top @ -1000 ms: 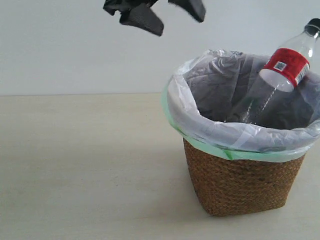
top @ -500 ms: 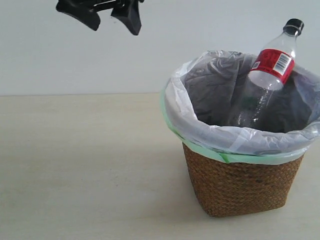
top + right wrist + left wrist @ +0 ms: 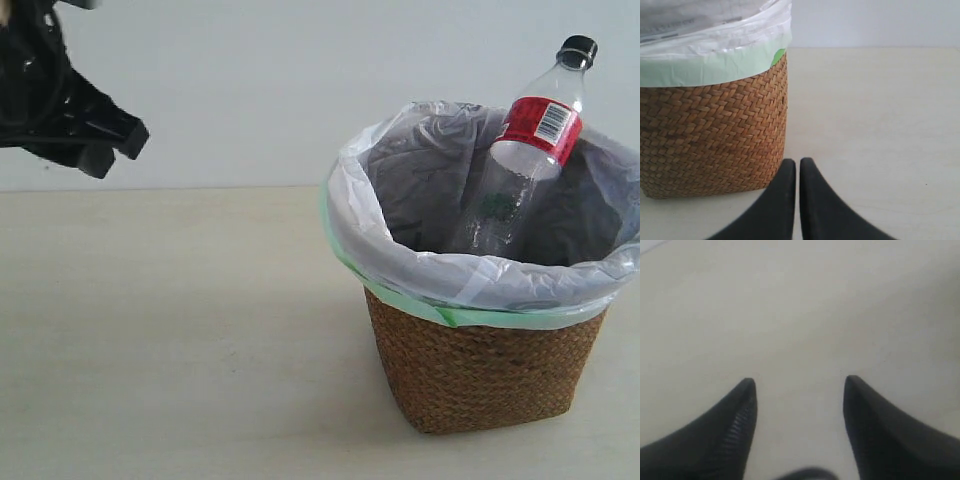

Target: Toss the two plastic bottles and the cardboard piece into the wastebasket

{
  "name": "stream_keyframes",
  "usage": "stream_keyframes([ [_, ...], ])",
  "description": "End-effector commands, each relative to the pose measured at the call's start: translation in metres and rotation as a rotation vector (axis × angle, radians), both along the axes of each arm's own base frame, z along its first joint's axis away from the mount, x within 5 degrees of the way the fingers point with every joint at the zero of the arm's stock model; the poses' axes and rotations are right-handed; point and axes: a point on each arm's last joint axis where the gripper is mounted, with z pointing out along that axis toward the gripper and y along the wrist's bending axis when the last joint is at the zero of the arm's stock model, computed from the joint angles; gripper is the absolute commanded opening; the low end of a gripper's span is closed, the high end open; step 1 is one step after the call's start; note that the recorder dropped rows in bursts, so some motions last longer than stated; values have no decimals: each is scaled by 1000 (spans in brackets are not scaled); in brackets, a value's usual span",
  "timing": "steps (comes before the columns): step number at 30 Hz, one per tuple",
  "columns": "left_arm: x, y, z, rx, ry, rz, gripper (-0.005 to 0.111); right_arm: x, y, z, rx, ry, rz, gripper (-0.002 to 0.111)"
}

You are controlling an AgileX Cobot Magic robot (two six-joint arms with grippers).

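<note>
Red-label bottle [image 3: 520,160] is in the wastebasket [image 3: 480,370], leaning on the liner [image 3: 400,240], with neck and cap poking above the rim. Green-cap bottle and cardboard piece aren't visible in any view (may be inside, can't tell). Left gripper [image 3: 118,148] hangs high over the table [image 3: 180,330], well apart from the basket, jaws about half open, closing and empty. Right gripper [image 3: 797,162] sits low just beside the woven wall, jaws pressed together, holding nothing. Judgement: if items remain, open your left jaws wide on approach and swing clear of that protruding neck when dropping.
</note>
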Motion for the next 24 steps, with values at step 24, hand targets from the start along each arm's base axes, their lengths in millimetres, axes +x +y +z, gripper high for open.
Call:
stream_keyframes([
  [24,-105,59,-114,-705,-382,96,4,0,0,1,0,-14,1,0],
])
